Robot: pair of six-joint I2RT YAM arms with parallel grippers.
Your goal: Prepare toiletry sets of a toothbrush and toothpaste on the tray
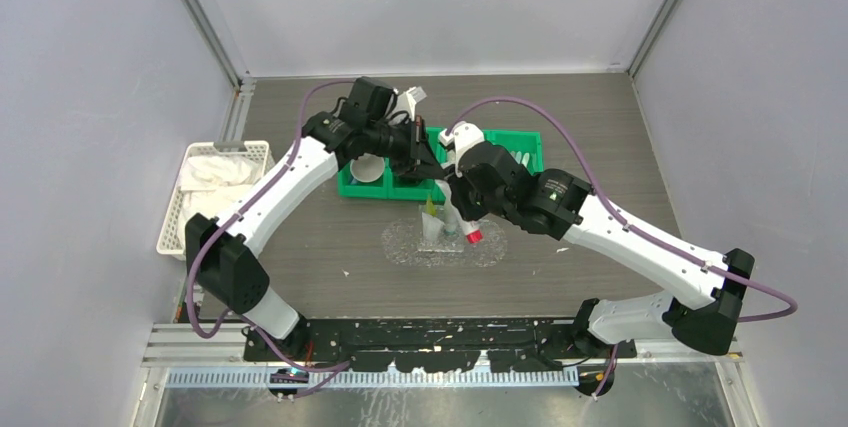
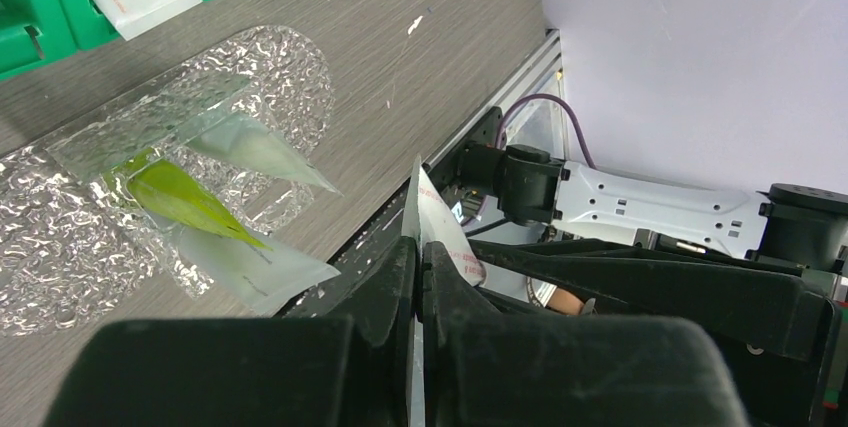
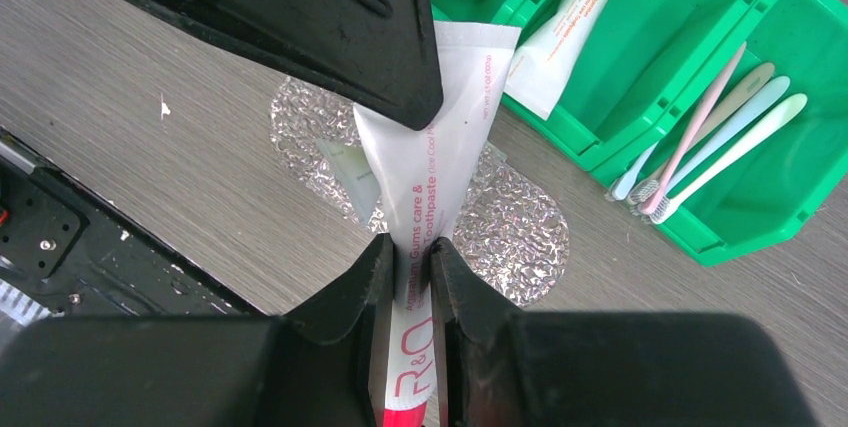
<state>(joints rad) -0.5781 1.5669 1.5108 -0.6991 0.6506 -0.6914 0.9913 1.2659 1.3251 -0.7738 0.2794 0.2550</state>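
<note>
Right wrist view: note R gripper point(image 3: 410, 253) clamped tight on R&O toothpaste tube point(image 3: 438, 152), high above tray point(image 3: 522, 237), w/ L gripper point(image 2: 418, 247) pinching its crimped end. Prob. best to free one grip, then lower tube flat onto tray beside clear holder point(image 2: 188, 202), w/o shoving it.

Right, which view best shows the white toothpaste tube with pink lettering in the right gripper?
Right wrist view: the white toothpaste tube fills the centre, lettering readable, pinched by the right gripper. Top external shows it small, red-capped, partly hidden by the right arm. Left wrist shows a thin white edge between its fingers, possibly it.
</note>
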